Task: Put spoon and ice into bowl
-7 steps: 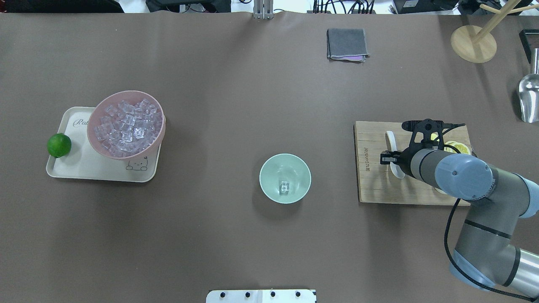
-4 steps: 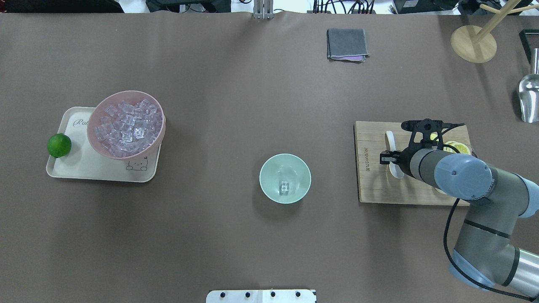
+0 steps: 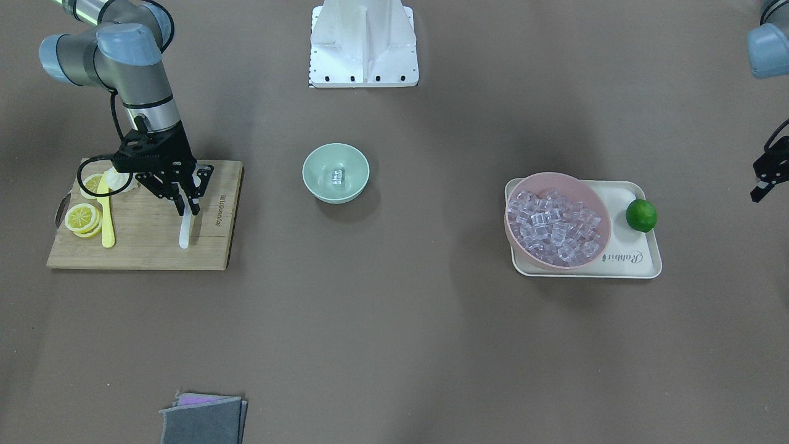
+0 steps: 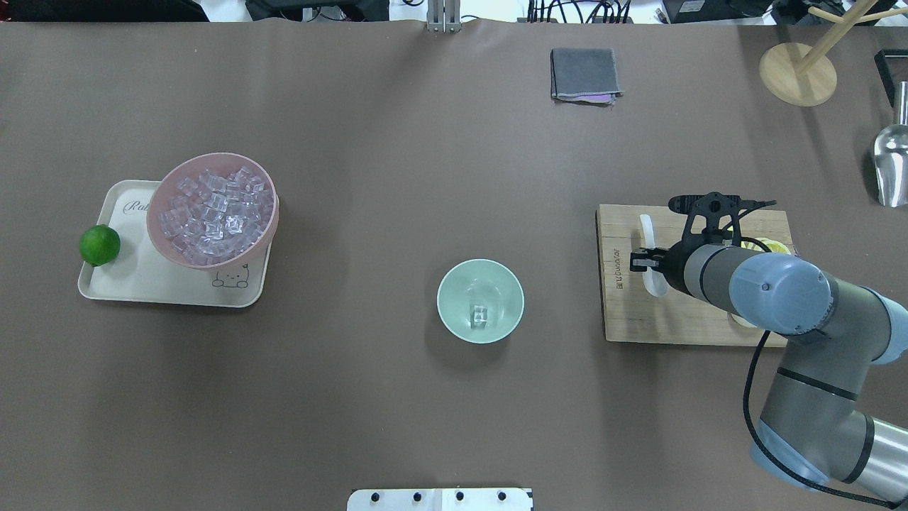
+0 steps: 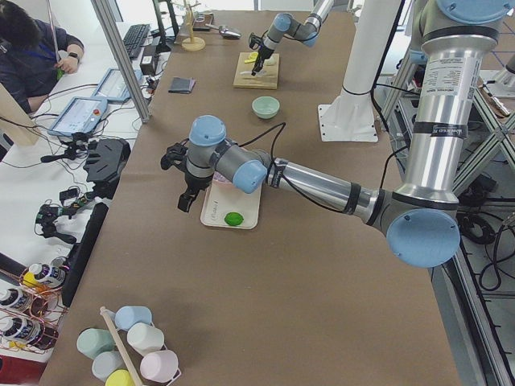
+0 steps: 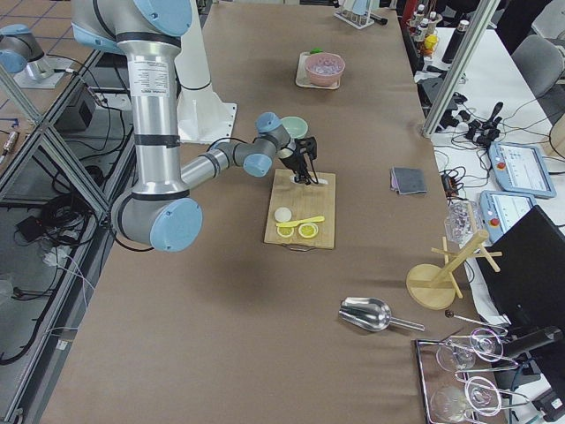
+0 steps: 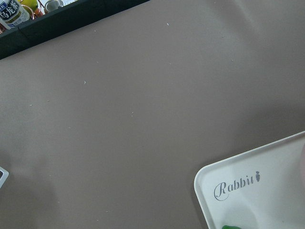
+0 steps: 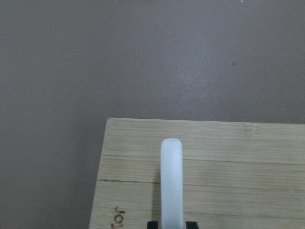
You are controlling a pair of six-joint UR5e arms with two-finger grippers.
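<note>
Pinches the white spoon (image 4: 645,228) by its handle in the tightened right claw (image 4: 640,260) at the bamboo board (image 4: 681,323) for the carry to the mint bowl (image 4: 454,284) already holding ice (image 4: 480,316) mid-table; the left claw (image 3: 763,180) by the tray (image 3: 644,256) stands open.

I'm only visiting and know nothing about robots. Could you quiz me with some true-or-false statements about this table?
1. The small pale mint-green bowl already holds a clear ice cube. True.
2. The white soup spoon lies in that bowl. False: the right arm's fingers hold it at the wooden cutting board.
3. The large pink bowl is empty. False: it is heaped with ice cubes.
4. The round green lime sits on the cream tray. True.
</note>
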